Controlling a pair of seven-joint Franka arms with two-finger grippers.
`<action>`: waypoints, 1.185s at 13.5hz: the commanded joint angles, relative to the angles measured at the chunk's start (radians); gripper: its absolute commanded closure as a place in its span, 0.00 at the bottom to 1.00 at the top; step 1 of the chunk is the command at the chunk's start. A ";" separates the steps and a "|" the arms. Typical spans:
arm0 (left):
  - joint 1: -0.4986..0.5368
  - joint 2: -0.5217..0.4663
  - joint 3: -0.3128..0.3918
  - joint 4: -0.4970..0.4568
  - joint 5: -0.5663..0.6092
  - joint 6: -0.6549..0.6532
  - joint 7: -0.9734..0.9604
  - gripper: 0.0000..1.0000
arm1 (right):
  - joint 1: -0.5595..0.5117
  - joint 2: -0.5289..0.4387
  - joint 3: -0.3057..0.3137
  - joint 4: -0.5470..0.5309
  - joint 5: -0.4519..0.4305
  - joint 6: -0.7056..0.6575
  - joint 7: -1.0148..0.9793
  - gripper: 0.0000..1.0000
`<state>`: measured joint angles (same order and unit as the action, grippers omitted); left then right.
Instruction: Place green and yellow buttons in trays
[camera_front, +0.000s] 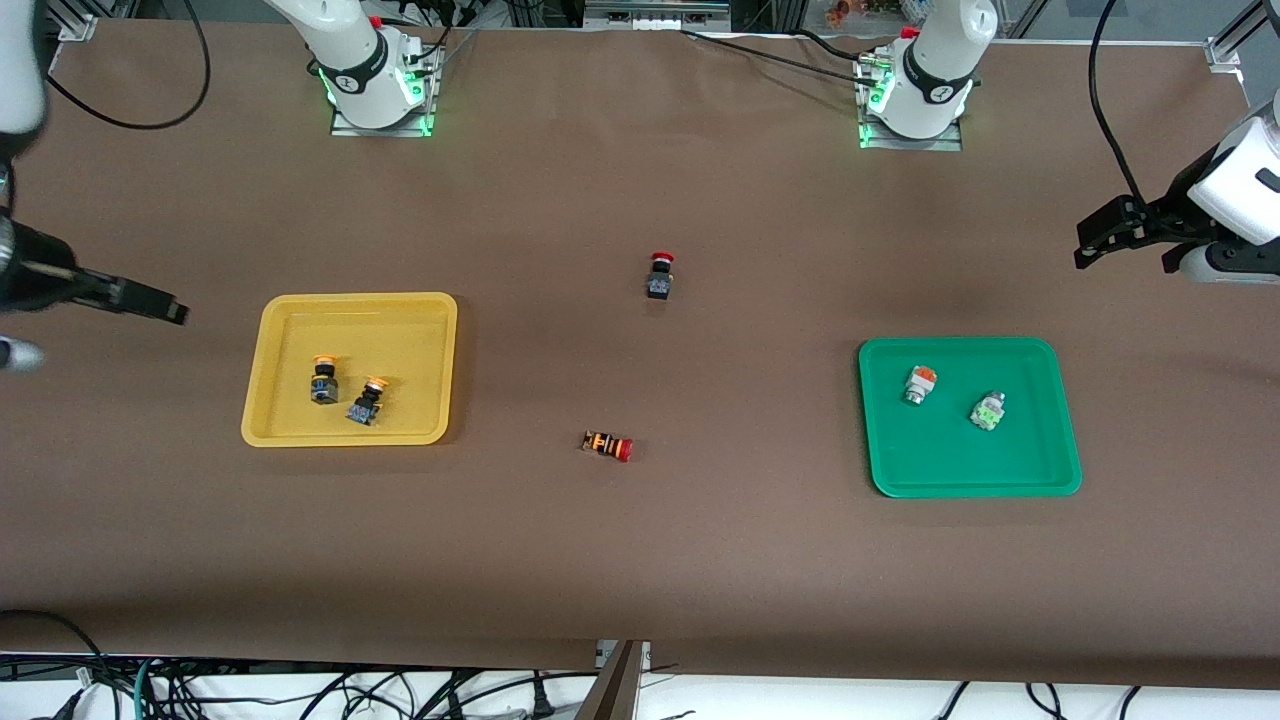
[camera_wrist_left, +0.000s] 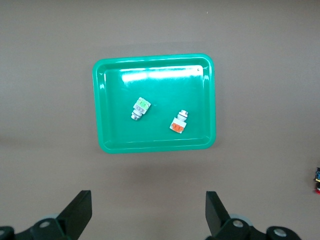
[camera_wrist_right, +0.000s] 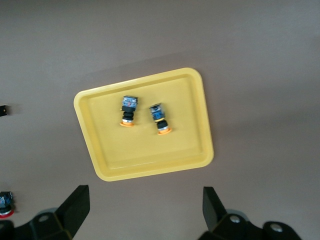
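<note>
I see 2 glossy plastic trays, the green tray and yellow tray, on a matt brown table cover that looks like paper.

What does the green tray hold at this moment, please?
Not empty: the green tray holds two white-silver buttons lying apart, one orange-faced, one green-faced.

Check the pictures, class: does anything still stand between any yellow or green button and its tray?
Nothing does. Both yellow buttons lie in the yellow tray, both white buttons in the green tray. Left gripper and right gripper hang open.
</note>
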<state>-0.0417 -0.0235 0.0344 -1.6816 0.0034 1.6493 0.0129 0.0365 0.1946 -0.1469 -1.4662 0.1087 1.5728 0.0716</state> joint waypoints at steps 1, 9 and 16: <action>-0.007 0.007 0.002 0.025 -0.003 -0.022 -0.008 0.00 | -0.117 -0.110 0.128 -0.103 -0.038 0.041 -0.035 0.00; -0.007 0.007 0.002 0.025 -0.005 -0.025 -0.008 0.00 | -0.118 -0.133 0.182 -0.174 -0.109 0.131 -0.036 0.00; -0.007 0.007 0.002 0.025 -0.003 -0.032 -0.008 0.00 | -0.118 -0.135 0.184 -0.158 -0.092 0.127 -0.032 0.00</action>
<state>-0.0417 -0.0235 0.0343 -1.6808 0.0034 1.6404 0.0125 -0.0787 0.0705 0.0329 -1.6330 0.0177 1.7023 0.0435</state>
